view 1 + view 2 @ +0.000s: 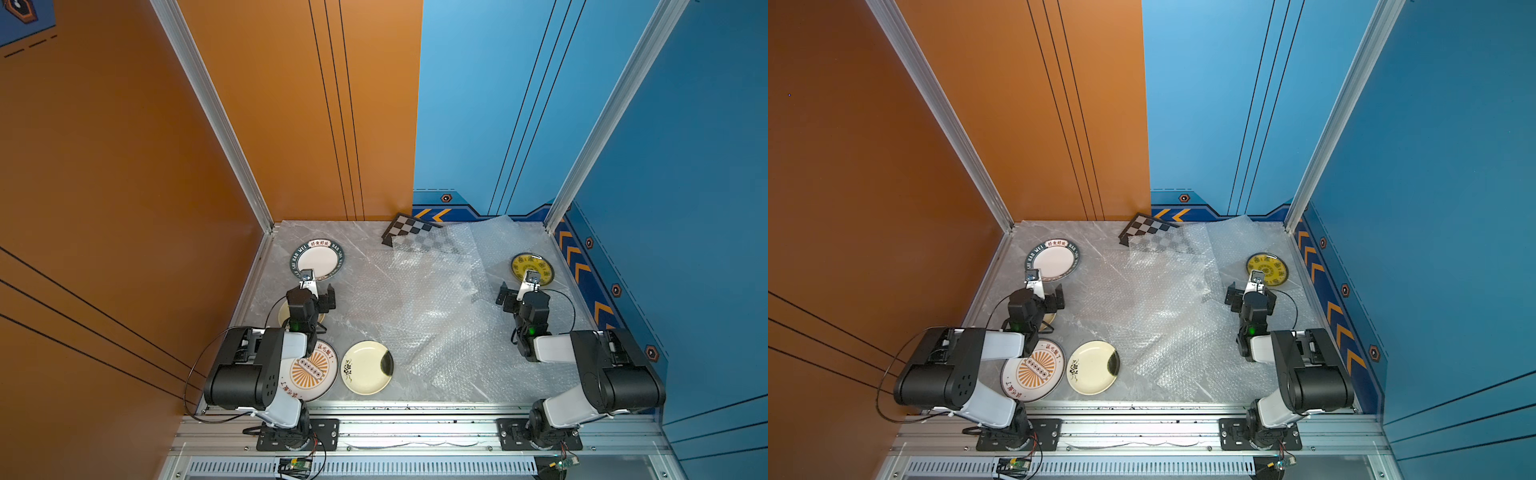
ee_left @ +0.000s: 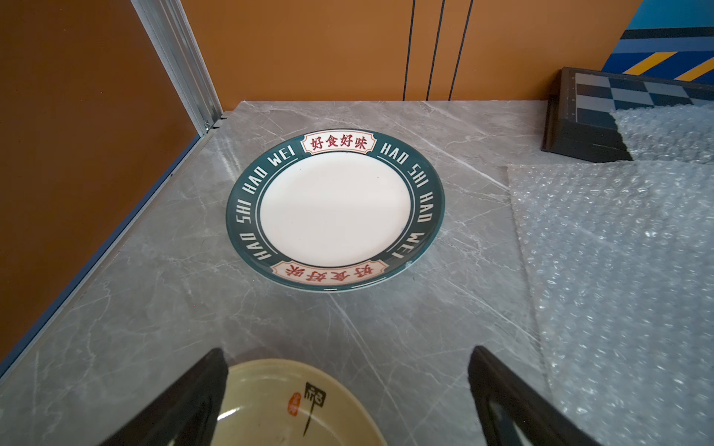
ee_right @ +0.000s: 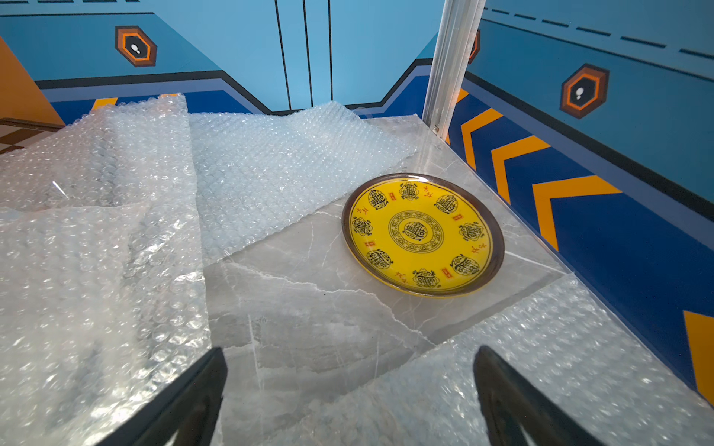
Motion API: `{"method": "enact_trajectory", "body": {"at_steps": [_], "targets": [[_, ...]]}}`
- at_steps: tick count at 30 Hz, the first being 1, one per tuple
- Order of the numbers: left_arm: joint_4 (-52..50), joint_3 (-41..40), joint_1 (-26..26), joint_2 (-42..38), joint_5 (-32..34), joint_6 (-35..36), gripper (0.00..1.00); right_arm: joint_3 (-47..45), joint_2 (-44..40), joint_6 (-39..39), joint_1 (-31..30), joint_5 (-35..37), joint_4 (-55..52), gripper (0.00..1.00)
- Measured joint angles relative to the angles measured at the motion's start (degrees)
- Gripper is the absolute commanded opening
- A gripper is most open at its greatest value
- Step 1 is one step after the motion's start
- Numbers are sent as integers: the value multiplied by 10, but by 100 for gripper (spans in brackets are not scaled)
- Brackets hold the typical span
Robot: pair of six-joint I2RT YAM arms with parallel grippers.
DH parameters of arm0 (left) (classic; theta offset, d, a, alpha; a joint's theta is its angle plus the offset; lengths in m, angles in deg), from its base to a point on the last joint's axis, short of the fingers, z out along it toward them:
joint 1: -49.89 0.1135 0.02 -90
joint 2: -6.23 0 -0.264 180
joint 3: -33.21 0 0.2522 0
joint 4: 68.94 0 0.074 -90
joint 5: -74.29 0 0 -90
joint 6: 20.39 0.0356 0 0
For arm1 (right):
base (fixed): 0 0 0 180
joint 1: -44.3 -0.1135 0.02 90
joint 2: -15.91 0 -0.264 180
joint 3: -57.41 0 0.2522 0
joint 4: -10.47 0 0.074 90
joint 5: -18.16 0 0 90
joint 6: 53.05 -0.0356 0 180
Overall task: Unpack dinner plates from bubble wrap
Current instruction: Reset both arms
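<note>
hovering with jaws spread and empty, the left gripper (image 2: 347, 353) sits over a cream round ceramic plate (image 2: 278, 401), the right gripper (image 3: 349, 349) near a yellow dark-patterned round plate (image 3: 423, 234); clear bubble wrap sheets (image 1: 424, 316) lie between them.

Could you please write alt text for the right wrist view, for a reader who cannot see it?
A yellow plate with dark patterns lies unwrapped on the grey table, bubble wrap spread beside it. The right pincer hangs open and empty.
</note>
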Motion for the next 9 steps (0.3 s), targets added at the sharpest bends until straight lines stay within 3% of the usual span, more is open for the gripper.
{"method": "enact_trajectory", "body": {"at_steps": [9], "targets": [[0,0,0,0,0,0,98,4,0,0,1,-9,-5,100]]}}
